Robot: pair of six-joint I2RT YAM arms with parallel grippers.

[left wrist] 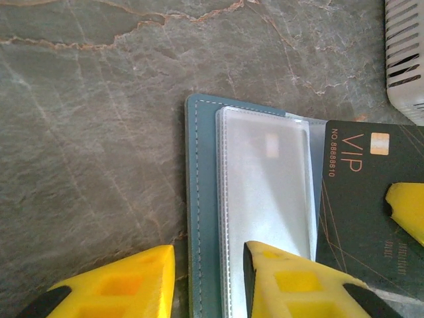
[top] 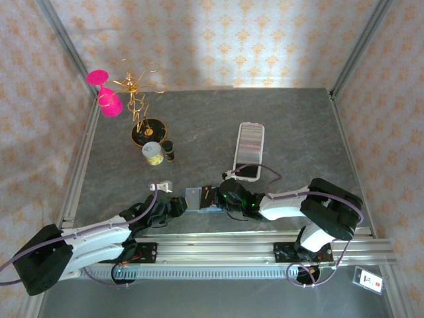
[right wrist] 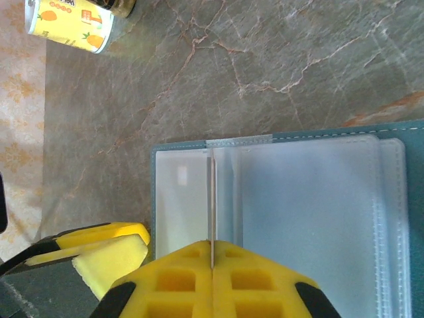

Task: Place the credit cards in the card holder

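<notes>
The small teal-blue folding card holder [top: 194, 197] [left wrist: 202, 199] [right wrist: 298, 218] lies open and flat on the grey marbled table [top: 298, 119], near its front edge between the two arms, with its clear plastic sleeves facing up.

The right gripper [top: 216, 197] [right wrist: 212, 246] is closed tight on a dark rectangular plastic credit card printed "VIP" [left wrist: 351, 212] [right wrist: 212, 199]. In the right wrist view the card shows edge-on as a thin line standing over the sleeves. Whether its lower edge touches a sleeve cannot be told.

The left gripper [top: 179, 204] [left wrist: 207, 250] stands partly open and holds nothing. Its yellow fingers [left wrist: 291, 285] straddle the holder's stitched outer edge, one over the bare table and one over the nearest sleeve, so that this finger covers that sleeve's near end.

A long white slotted plastic tray [top: 250, 142] [left wrist: 405, 59] sits just beyond the holder, towards the right. A dark flat rectangle [top: 247, 171] lies at the tray's near end, and what it is cannot be told. Further back on the left stand a small yellow-and-white can with fruit pictures [top: 152, 152] [right wrist: 66, 23] and a dark little bottle [top: 169, 151], touching or nearly so. Behind them are a gold wire jewellery stand on a black base [top: 146, 126] and pink glasses [top: 105, 93], all well apart from the holder.
</notes>
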